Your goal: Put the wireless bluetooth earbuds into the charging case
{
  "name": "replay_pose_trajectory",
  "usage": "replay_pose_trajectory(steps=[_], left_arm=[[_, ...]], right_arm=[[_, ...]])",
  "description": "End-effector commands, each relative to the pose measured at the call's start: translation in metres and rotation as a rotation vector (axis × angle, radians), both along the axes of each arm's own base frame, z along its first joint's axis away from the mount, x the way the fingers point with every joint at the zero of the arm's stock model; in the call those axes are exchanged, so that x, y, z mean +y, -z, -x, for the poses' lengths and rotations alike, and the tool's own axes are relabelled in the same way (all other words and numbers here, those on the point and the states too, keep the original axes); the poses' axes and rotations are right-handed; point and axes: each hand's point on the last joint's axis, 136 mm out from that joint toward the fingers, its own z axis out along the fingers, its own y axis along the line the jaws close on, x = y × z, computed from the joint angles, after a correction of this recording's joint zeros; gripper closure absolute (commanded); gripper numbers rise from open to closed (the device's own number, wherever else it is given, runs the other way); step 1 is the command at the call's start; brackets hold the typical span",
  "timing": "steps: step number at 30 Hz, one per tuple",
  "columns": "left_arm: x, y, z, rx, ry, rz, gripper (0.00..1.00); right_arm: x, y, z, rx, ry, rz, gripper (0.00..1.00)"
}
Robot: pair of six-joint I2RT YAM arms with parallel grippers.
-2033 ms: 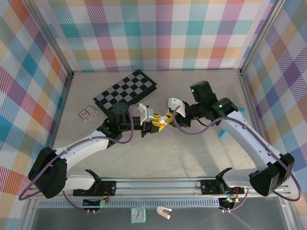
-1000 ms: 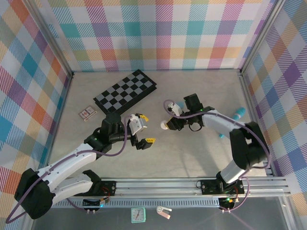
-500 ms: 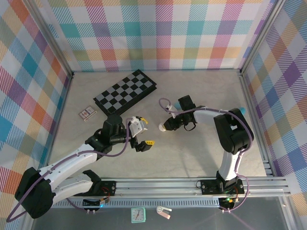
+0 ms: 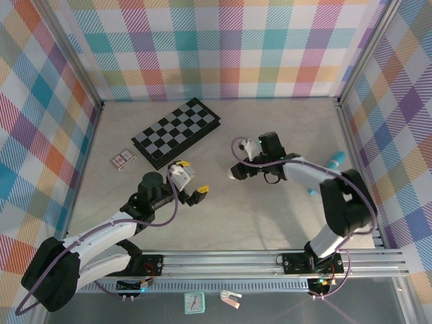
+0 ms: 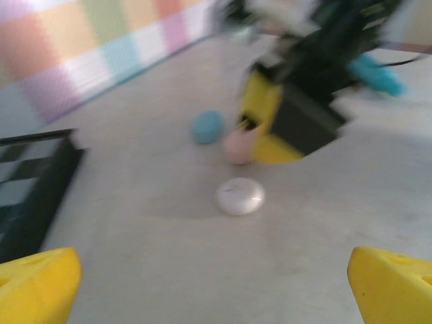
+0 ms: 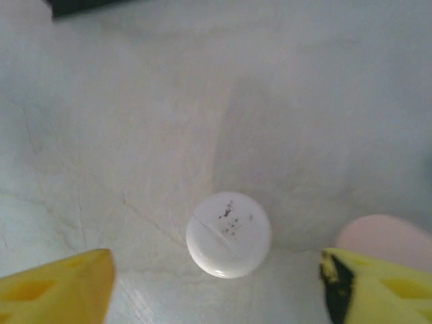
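A white pebble-shaped charging case [image 6: 229,234] lies shut on the table, with a seam and dark specks on its lid. My right gripper [image 6: 216,290] hangs over it, open, one yellow fingertip well clear of the case on each side. In the top view this gripper [image 4: 236,171] sits near the table's middle. My left gripper [image 4: 191,177] is open and empty a short way to the left, facing the white case [image 5: 240,196]. Behind the white case lie a pink case [image 5: 237,147] and a teal case [image 5: 206,126]. The earbuds are out of view.
A folded chessboard [image 4: 177,130] lies at the back left, with a small card box [image 4: 123,159] to its left. A long teal cylinder [image 4: 335,159] rests near the right wall. Checked walls enclose the table on three sides.
My right gripper has opened and let go of the white case, which now lies on the table. My left gripper has opened and drawn back to the left.
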Motion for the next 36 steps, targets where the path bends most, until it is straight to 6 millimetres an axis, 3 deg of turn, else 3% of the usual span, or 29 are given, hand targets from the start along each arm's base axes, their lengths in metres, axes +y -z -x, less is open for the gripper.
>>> replay_pose_trajectory(steps=[1,4,7,13,16,21,27,31,36], left_arm=[[0.047,-0.029,-0.036,-0.122,-0.278,0.065,0.0],[0.085,-0.015,-0.053,-0.091,-0.453,0.068,0.0],[0.119,0.004,-0.061,-0.046,-0.598,0.084,0.0],[0.156,0.037,-0.068,0.034,-0.727,0.111,0.0],[0.165,0.048,-0.076,0.039,-0.761,0.127,0.0],[0.179,0.054,-0.094,0.017,-0.822,0.119,0.0],[0.189,0.079,-0.108,0.058,-0.838,0.16,0.0],[0.193,0.087,-0.121,0.15,-0.864,0.124,0.0],[0.197,0.093,-0.127,0.216,-0.867,0.135,0.0]], right_arm=[[-0.029,-0.036,-0.02,-0.162,0.157,-0.015,0.1],[-0.07,-0.059,-0.027,-0.274,0.317,-0.019,0.0],[-0.118,-0.065,-0.029,-0.346,0.477,-0.004,0.01],[-0.205,-0.04,-0.023,-0.375,0.769,0.025,0.01],[-0.235,-0.03,-0.026,-0.398,0.897,0.033,0.01],[-0.24,-0.012,-0.033,-0.385,0.921,0.01,0.01],[-0.234,-0.008,-0.045,-0.422,0.868,0.003,0.01],[-0.229,0.014,-0.053,-0.402,0.834,0.005,0.01],[-0.229,0.015,-0.053,-0.402,0.833,0.006,0.01]])
